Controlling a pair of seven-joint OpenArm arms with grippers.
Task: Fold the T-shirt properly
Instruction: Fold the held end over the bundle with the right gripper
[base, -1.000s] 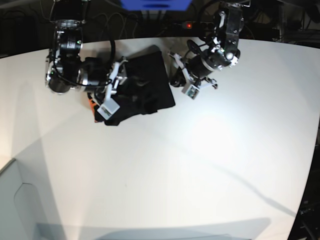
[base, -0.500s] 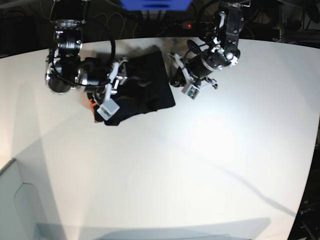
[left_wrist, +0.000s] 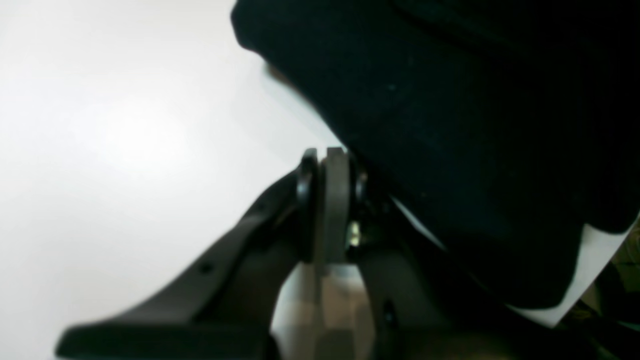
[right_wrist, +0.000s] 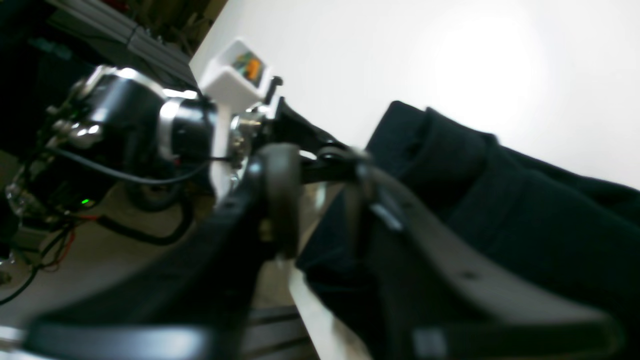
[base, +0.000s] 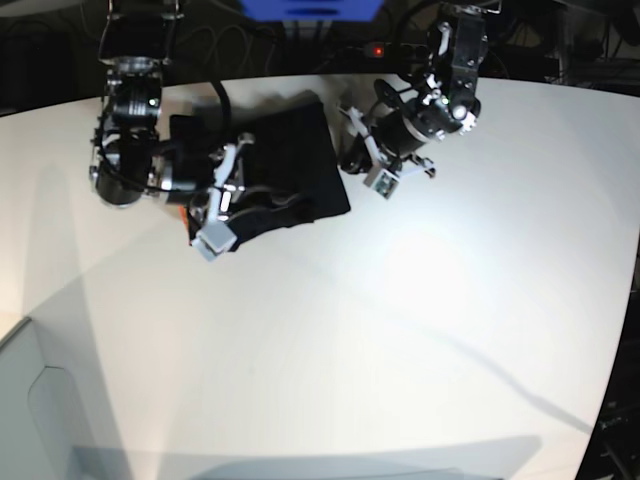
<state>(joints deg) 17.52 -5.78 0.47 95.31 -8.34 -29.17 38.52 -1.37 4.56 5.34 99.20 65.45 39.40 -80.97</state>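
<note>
The black T-shirt (base: 300, 160) lies as a folded bundle at the back of the white table (base: 400, 330). It is bunched along its near left edge. My right gripper (base: 255, 195) hangs over the shirt's left part. In the right wrist view (right_wrist: 317, 200) its jaws stand apart, with dark fabric (right_wrist: 500, 210) under and beside the right-hand finger. My left gripper (base: 352, 150) sits just off the shirt's right edge. In the left wrist view (left_wrist: 327, 165) its fingertips are pressed together, with the shirt (left_wrist: 450, 125) close behind them.
A small orange thing (base: 183, 205) shows under my right arm. A blue object (base: 310, 8) and cables (base: 330, 55) lie beyond the table's back edge. My left arm's wrist and white camera block (right_wrist: 235, 75) face my right gripper across the shirt.
My right arm has turned and moved slightly toward the near side. A strip of the shirt shows at the back left. The left arm has not moved.
</note>
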